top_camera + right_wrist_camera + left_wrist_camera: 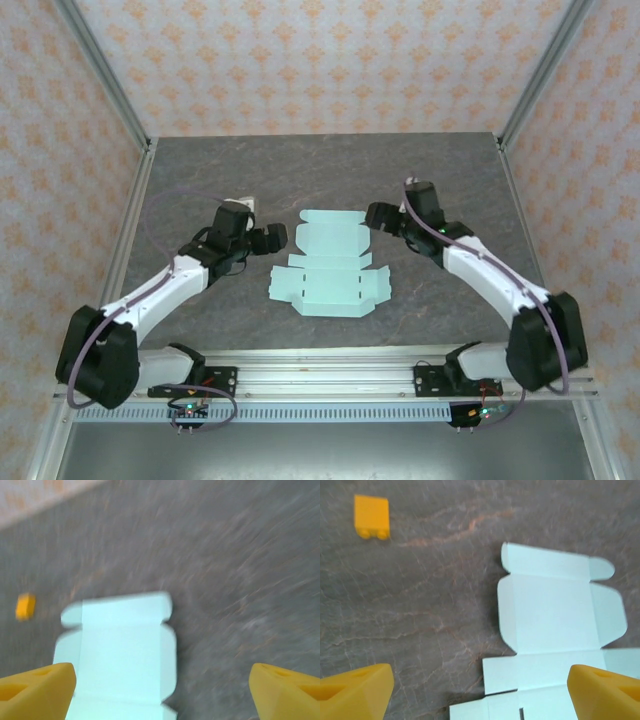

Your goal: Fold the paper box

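The paper box (330,265) is a flat pale mint-blue die-cut sheet with flaps and tabs, lying unfolded on the dark table between the two arms. My left gripper (272,238) hovers just off the sheet's far left corner. In the left wrist view the paper box (555,625) lies ahead and to the right, and the left gripper (480,695) is open with its yellow fingertips (357,692) wide apart. My right gripper (378,216) is by the sheet's far right corner. In the blurred right wrist view the paper box (120,655) lies lower left, and the right gripper (160,692) is open and holds nothing.
A small orange block (371,516) lies on the dark marbled tabletop (320,170) away from the sheet, and the same orange block (25,606) shows in the right wrist view. Metal frame posts (105,70) and patterned walls enclose the table on three sides.
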Action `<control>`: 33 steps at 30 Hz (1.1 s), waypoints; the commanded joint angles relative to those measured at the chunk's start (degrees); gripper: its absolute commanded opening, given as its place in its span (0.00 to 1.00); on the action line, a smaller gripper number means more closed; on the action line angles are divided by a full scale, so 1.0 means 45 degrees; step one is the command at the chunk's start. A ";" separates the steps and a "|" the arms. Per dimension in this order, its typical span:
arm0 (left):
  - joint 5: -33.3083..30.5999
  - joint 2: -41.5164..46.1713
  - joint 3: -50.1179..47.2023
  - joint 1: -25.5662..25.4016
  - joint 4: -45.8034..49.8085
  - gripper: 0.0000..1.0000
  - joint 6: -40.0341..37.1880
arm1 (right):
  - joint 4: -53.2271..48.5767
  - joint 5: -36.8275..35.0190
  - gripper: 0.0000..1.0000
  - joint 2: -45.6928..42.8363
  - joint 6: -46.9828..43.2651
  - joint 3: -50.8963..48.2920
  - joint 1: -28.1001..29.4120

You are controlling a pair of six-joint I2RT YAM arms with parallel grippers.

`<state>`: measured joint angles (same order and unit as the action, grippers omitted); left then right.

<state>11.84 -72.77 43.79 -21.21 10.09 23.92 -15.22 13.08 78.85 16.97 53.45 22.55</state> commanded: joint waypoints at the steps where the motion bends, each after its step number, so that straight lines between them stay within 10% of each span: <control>1: 0.0341 -0.0041 0.0338 -0.0254 0.0892 0.90 -0.0481 | -0.1392 0.0935 0.85 0.1325 -0.0554 0.0648 -0.0056; 18: -0.1210 0.0558 -0.0083 -0.0306 0.1549 0.90 -0.0609 | -0.0539 0.3221 0.49 0.6827 -0.0774 0.3498 -0.0299; 33: -0.1373 0.2227 -0.1343 -0.0306 -0.0055 0.89 0.1407 | 0.7395 0.5972 0.00 0.4268 0.4006 -0.0072 -0.2331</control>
<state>5.52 -64.93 39.42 -22.31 14.11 25.76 2.70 37.21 104.03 25.36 56.49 14.50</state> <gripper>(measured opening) 0.893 0.036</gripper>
